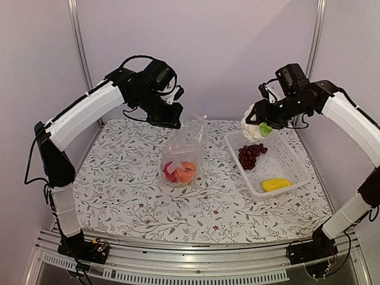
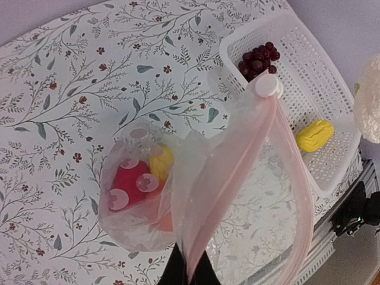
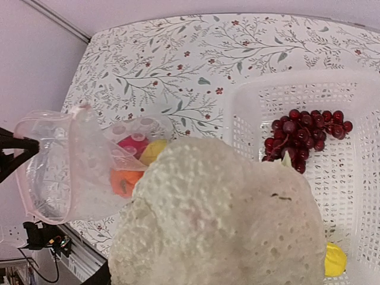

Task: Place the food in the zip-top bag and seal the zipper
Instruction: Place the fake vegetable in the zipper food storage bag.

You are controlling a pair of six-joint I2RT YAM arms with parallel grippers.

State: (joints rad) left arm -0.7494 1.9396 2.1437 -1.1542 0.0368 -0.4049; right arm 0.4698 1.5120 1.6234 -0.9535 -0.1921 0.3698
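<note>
We see the left end effector (image 1: 173,120) pinched shut on the mouth edge of the zip-top bag (image 1: 185,148), which hangs from it. The pink zipper (image 2: 240,166) runs away from its fingers (image 2: 178,274), unsealed, with the mouth gaping. Below it, in the bag bottom down on the bench (image 1: 119,184): red pepper (image 2: 127,181), yellow piece (image 2: 161,161), orange fruit (image 1: 187,171).

The right end effector (image 1: 260,119) is clamped on the cauliflower (image 1: 254,128), held in the air. The cauliflower hides its fingers in the wrist view. Just beneath it, the white basket (image 1: 297,155) holds the grape bunch (image 1: 252,155). Farther out in the same basket is a second yellow piece (image 1: 275,184). The bag stands off to its left, apart from the basket.
</note>
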